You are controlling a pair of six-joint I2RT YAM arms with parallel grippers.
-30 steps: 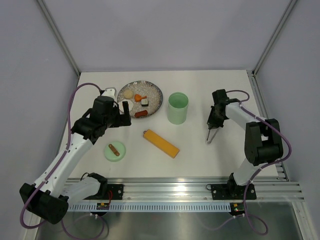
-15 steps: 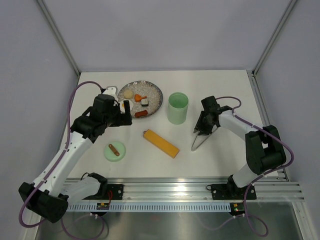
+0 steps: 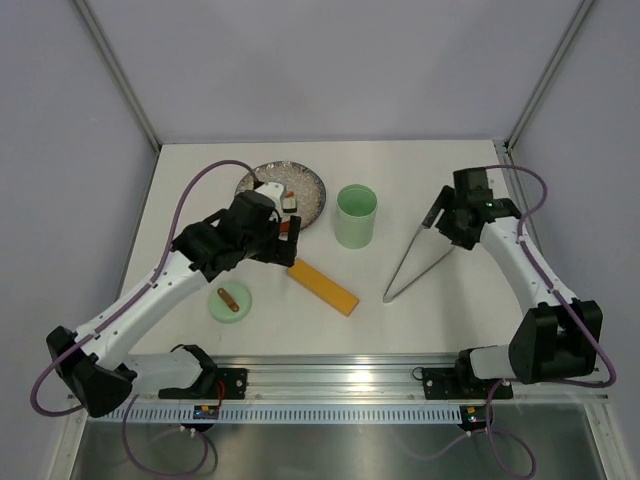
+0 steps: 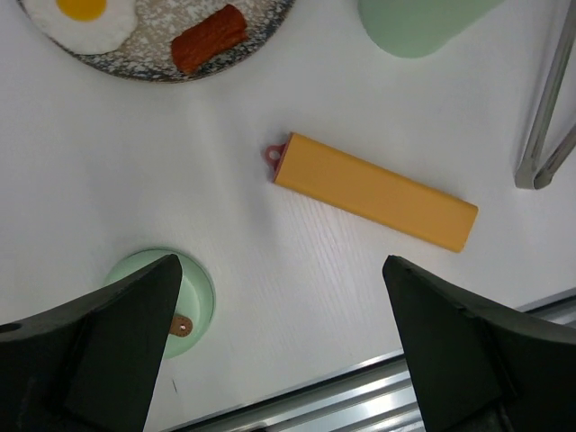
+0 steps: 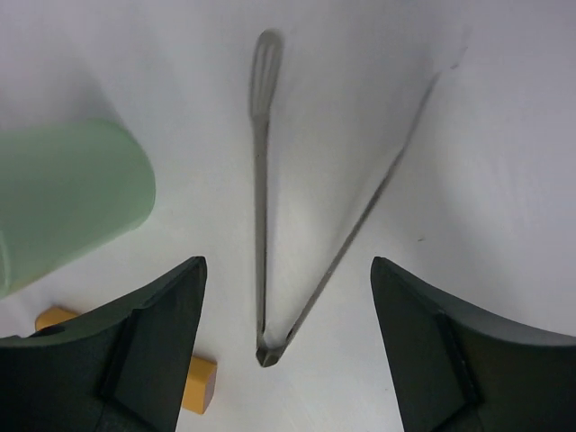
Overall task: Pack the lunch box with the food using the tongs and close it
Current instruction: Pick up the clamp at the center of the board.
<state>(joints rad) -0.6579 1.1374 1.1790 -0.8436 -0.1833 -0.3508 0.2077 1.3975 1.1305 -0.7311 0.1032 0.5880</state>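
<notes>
On the table (image 3: 420,170) both arms have moved: R arm has backed off toward the far side, and L arm has swung from the plate (image 3: 318,196) to over the orange bar (image 3: 322,286). The lunch box (image 3: 355,215) stands open next to the plate w/ its lid (image 3: 230,300) well apart. The tongs (image 5: 261,207), gripped a sec ago, now lie flat in a V just right of the box, so I judge packing hasn't begun, w/ the food (image 4: 209,38) still on the plate. R claw (image 5: 286,261) is let go, partly spread above the tongs & touching nothing; L claw (image 4: 281,261) is fully spread & empty.
</notes>
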